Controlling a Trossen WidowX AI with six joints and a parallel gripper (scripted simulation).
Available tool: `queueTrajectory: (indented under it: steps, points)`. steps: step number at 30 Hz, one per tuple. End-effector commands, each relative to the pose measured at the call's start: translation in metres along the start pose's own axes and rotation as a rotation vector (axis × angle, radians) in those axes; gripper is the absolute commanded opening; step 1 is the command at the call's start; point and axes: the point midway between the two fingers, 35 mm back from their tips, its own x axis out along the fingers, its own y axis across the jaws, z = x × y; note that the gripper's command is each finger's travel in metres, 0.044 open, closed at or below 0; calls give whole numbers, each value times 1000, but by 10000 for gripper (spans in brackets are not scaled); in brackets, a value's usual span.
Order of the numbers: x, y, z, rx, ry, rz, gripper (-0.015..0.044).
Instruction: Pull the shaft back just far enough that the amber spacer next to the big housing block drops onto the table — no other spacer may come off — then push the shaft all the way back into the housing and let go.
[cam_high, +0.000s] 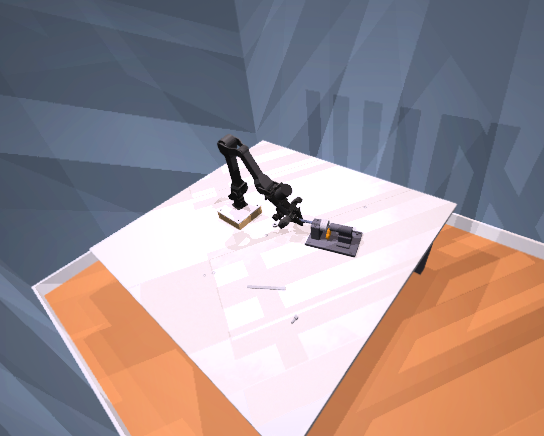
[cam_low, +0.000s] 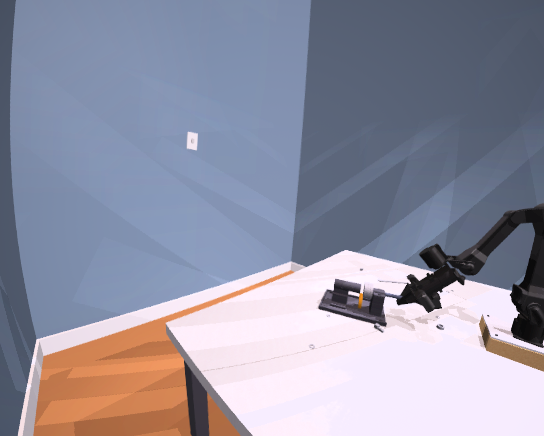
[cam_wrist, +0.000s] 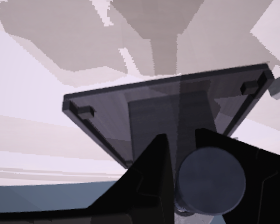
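Observation:
My gripper (cam_high: 302, 220) (cam_low: 400, 299) (cam_wrist: 181, 140) is shut on the shaft (cam_high: 307, 221) (cam_low: 392, 295), whose round end (cam_wrist: 211, 180) shows at the fingers in the wrist view. The shaft runs into the small support block (cam_high: 316, 230) (cam_low: 378, 303). The amber spacer (cam_high: 328, 233) (cam_low: 360, 300) stands upright, lower than the shaft line, between the big housing block (cam_high: 343, 232) (cam_low: 348, 286) and the white spacers (cam_high: 325, 223) (cam_low: 368, 289). The white spacers are still up at shaft height beside the support block. The spacer's contact below and the shaft's inner tip are too small to tell.
The dark base plate (cam_high: 318, 244) (cam_low: 345, 311) (cam_wrist: 105, 116) carries both blocks. A thin bar (cam_high: 266, 287) and a bolt (cam_high: 294, 319) lie on the table (cam_high: 175, 280) (cam_low: 300, 380). Another small bolt (cam_low: 379, 327) lies close to the plate's corner.

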Motion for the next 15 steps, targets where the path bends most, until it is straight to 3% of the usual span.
queueTrajectory:
  steps: [1, 15]
  points:
    - [1, 0, -2, -3, 2, 0, 0]
    - [4, 0, -4, -3, 2, 0, 0]
